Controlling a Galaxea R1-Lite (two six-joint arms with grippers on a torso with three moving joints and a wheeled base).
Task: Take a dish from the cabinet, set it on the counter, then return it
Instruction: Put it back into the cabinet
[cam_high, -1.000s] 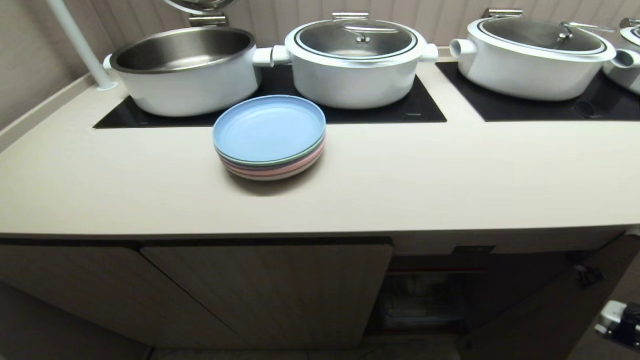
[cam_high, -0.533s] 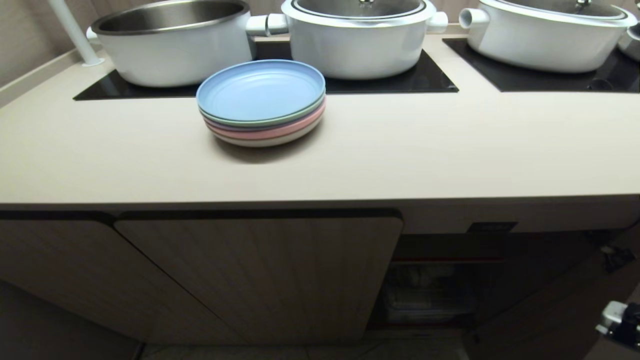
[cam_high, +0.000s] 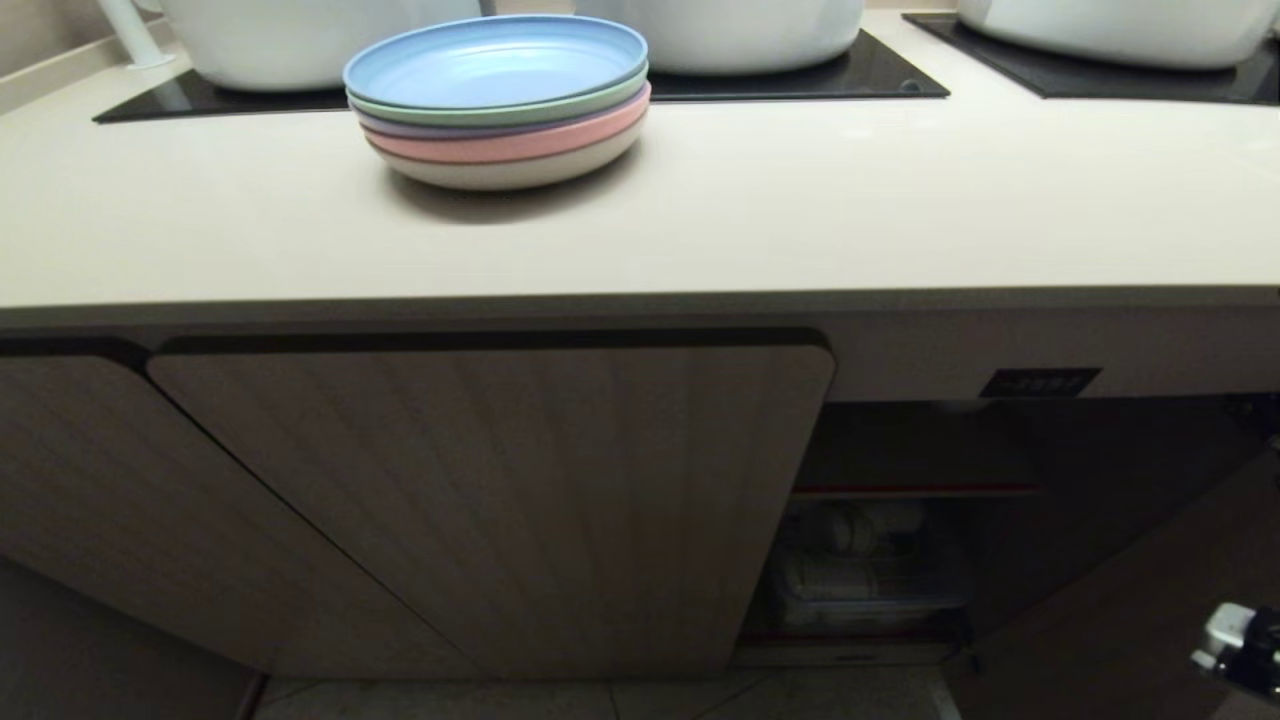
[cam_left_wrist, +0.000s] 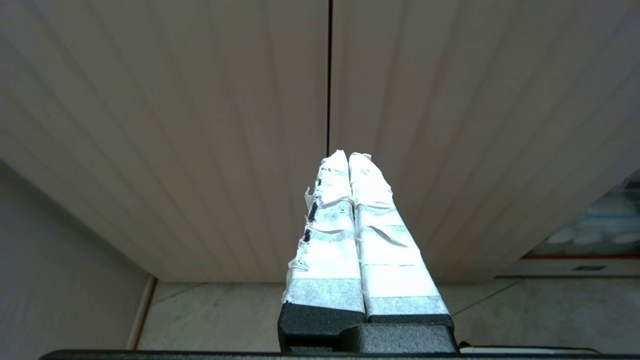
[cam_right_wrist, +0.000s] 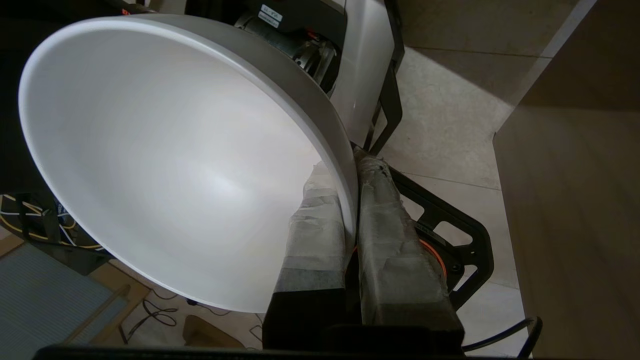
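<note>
Low at the far right, beside the open cabinet (cam_high: 890, 560), the right gripper (cam_right_wrist: 350, 200) has its jaws pinching the rim of the white bowl (cam_right_wrist: 165, 160), held over the floor (cam_right_wrist: 450, 115). Left gripper (cam_left_wrist: 347, 165) faces the closed ribbed doors (cam_left_wrist: 200, 125), jaws pressed together. Stacked plates (cam_high: 500, 100) sit on the counter (cam_high: 800, 210).

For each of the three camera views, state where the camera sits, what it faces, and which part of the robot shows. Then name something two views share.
Head view: on the robot's head, looking down at the counter, the stacked plates and the open cabinet; the right arm shows at the lower right.
Left wrist view: behind the shut left end effector, facing a ribbed cabinet door.
Right wrist view: behind the right end effector, which pinches the white bowl by its rim, above the floor.
Shared: head and left wrist views both show the ribbed doors.
</note>
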